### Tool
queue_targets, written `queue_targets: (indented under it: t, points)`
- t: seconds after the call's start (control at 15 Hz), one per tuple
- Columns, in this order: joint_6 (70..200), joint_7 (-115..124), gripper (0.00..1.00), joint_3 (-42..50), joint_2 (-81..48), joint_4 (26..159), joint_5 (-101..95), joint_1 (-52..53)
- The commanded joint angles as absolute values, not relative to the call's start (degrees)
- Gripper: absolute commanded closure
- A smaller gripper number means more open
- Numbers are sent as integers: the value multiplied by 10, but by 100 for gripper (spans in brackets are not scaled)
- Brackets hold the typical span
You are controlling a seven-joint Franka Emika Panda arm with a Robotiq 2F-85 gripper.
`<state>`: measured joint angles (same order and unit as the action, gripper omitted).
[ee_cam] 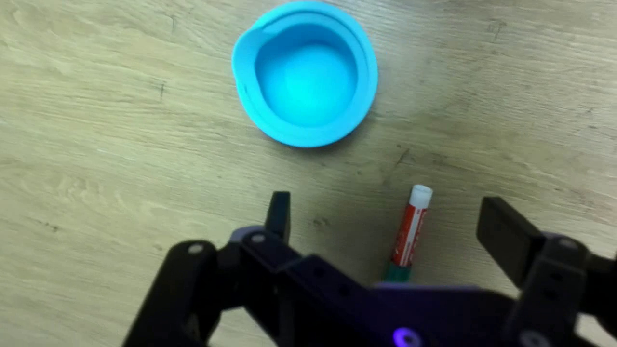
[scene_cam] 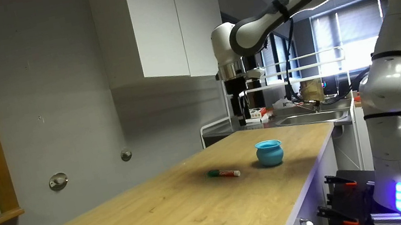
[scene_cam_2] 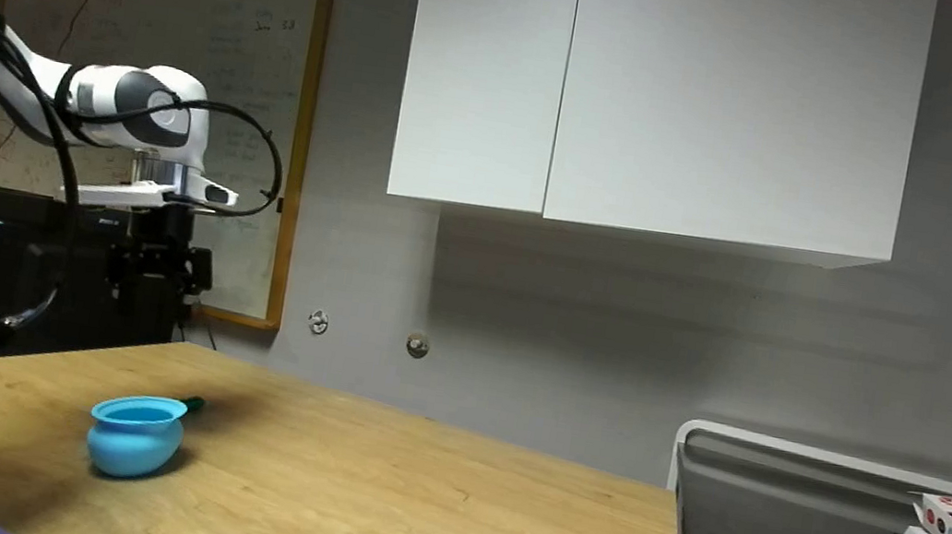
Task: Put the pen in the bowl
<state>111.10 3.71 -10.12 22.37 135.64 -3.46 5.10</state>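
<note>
In the wrist view, your spread fingers flank the pen from above, its long axis crossing their closing line.

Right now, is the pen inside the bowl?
No, the wrist view shows the pen lying on the table, apart from the bowl.

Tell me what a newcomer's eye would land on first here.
The big white robot arm, towering at the right of an exterior view with a blue light glowing low on it, likely comes first. Next is probably the bright blue bowl standing on the wooden counter. The red, white and green pen lies apart from it, seen beneath the open hand in the wrist view.
</note>
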Motion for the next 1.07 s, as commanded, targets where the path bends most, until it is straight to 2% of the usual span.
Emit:
queue_targets:
  t: [0.0, 0.47, 1.0]
  points:
    - [1099, 57, 0, -125, 125, 1270, -64, 66]
    - [1125, 58, 0, -113, 2, 1163, -24, 78]
    - [1166, 97, 0, -106, -76, 1153, -18, 87]
